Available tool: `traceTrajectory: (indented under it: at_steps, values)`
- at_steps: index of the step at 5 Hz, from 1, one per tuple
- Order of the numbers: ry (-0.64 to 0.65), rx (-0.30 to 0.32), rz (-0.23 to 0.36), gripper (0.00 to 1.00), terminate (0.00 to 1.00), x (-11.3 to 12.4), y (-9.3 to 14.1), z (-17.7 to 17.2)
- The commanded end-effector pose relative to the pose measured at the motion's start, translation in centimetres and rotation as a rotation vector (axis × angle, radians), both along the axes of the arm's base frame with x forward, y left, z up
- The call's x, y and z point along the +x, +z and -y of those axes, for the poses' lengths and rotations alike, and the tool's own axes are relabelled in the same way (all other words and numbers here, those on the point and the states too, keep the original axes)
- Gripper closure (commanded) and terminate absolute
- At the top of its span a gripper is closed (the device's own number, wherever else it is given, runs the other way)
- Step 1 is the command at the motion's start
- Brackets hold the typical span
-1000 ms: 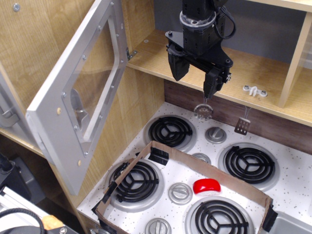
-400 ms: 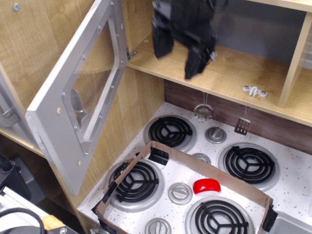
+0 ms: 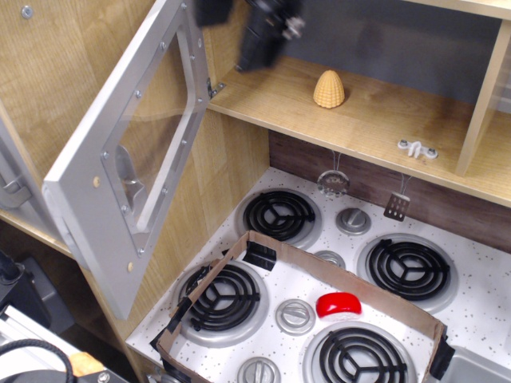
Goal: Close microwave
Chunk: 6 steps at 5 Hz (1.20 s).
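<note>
The silver-grey plastic microwave door (image 3: 128, 159), light and rigid on its hinge, suits pushing at its free edge; blurred black gripper (image 3: 247, 28) finger state unclear.

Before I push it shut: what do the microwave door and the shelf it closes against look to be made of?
The microwave door: matte silver-grey frame, probably painted plastic, with small round fasteners along its edges around a clear glossy window pane. The shelf: light wood or wood laminate, visible grain, satin finish.

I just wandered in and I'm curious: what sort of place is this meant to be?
It looks like a toy play kitchen: four coil burners with knobs, a wooden shelf, and a microwave with its door hanging open.
</note>
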State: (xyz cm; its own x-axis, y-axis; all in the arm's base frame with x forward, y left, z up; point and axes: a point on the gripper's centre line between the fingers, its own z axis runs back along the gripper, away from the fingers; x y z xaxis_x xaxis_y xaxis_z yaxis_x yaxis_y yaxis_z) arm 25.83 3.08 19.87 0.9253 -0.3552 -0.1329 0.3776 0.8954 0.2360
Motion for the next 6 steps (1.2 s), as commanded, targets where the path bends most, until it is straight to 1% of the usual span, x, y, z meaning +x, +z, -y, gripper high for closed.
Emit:
traceTrajectory:
  at_steps: [1,2,3,4,5,6]
  values:
    - [-0.055,0.107,-0.024,0.0,0.0,-3.3,2.6,-3.4]
    - [-0.046,0.154,-0.063,0.0,0.0,-5.1,2.0,-4.7]
    - [-0.039,0.186,-0.089,0.0,0.0,-6.5,1.2,-5.7]
    - [-0.019,0.23,-0.111,0.0,0.0,-7.9,0.3,-6.8]
    - [-0.002,0.236,-0.128,0.0,0.0,-8.5,-0.1,-8.0]
    - [0.001,0.247,-0.128,0.0,0.0,-8.8,-0.7,-9.1]
